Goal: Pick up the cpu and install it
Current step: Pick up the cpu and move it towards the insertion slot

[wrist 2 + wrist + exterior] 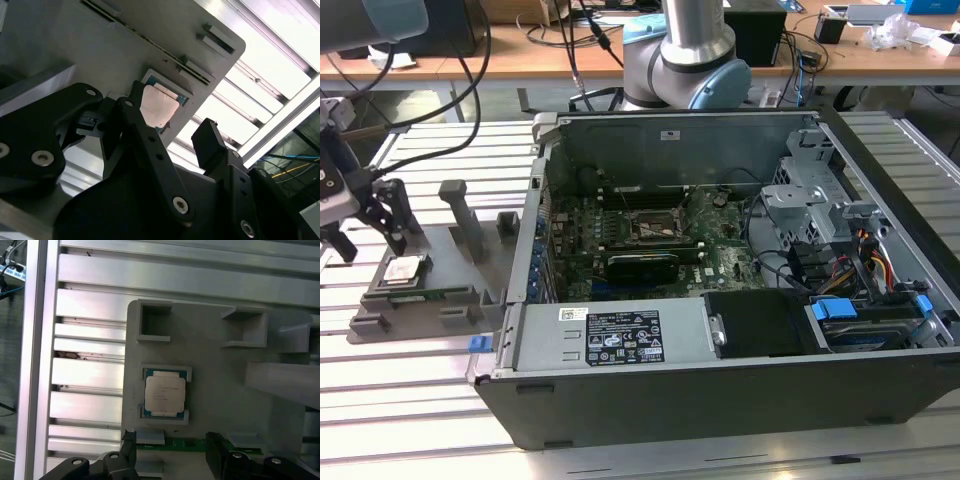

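Hand [172, 446], fingers [216, 445] apart, clear above cpu [165, 394] in grey holder [215, 380] recess.

Matt grey plastic holder [210, 360], cpu [165, 394] w/ dull silvery metal top, ribbed bare-alu table [90, 375], matt blk gripper [172, 442].

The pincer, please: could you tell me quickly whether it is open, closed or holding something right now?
Pincer: open, holding nothing; the cpu lies in the grey tray, not gripped.
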`<state>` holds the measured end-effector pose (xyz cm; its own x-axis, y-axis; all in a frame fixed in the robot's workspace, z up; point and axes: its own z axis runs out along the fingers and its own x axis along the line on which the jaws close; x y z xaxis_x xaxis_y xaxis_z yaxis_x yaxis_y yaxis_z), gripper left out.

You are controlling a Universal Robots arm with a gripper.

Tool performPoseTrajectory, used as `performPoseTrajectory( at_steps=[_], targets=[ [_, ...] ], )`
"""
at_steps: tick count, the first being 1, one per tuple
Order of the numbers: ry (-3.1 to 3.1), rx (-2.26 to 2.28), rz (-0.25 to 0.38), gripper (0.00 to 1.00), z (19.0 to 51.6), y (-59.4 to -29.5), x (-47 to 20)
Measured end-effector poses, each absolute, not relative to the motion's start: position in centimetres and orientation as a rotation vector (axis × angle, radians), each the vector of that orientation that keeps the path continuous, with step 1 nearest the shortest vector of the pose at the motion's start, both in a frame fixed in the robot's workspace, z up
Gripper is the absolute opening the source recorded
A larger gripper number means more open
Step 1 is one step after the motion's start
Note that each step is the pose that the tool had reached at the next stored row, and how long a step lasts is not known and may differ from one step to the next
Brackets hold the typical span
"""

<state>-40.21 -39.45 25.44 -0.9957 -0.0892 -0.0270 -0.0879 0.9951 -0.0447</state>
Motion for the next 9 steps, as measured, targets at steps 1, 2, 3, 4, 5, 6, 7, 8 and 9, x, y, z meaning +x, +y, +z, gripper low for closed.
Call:
performPoseTrajectory(
  at_steps=[1,2,3,4,5,6,7,8,9],
  targets=[
    [3.109,-0.138,-0.068,0.66,25.38,-39.45,-40.21],
    [3.109,-0.138,-0.068,0.66,25.35,-39.45,-40.21],
    [3.109,-0.138,-0.068,0.66,25.30,-39.45,-40.21],
    [3.109,-0.138,-0.068,0.66,25.26,-39.45,-40.21],
    [3.109,-0.138,-0.068,0.66,25.22,-39.45,-40.21],
    [3.109,-0.138,-0.068,0.66,25.18,-39.45,-40.21],
    [3.109,-0.138,-0.068,0.66,25.13,-39.45,-40.21],
    [3.109,-0.138,-0.068,0.66,25.10,-39.45,-40.21],
    [3.109,-0.138,-0.068,0.66,25.04,-39.45,-40.21]
  ],
)
